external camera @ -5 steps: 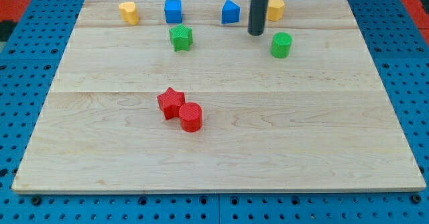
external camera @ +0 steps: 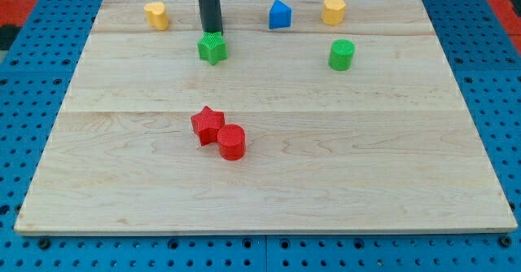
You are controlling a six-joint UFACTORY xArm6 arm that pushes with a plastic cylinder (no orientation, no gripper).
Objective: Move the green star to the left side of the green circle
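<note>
1 small green plastic star (external camera: 212, 49) sits near the wooden counter's (external camera: 269, 182) far edge, my tip (external camera: 211, 31) apparently touching its far side; no fingers exist. The green plastic cylinder (external camera: 342, 54) lies well apart, rightward.

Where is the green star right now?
The green star sits in the board's upper left-centre, directly below my tip, which stands at its top edge. The green circle lies well to its right.
</note>
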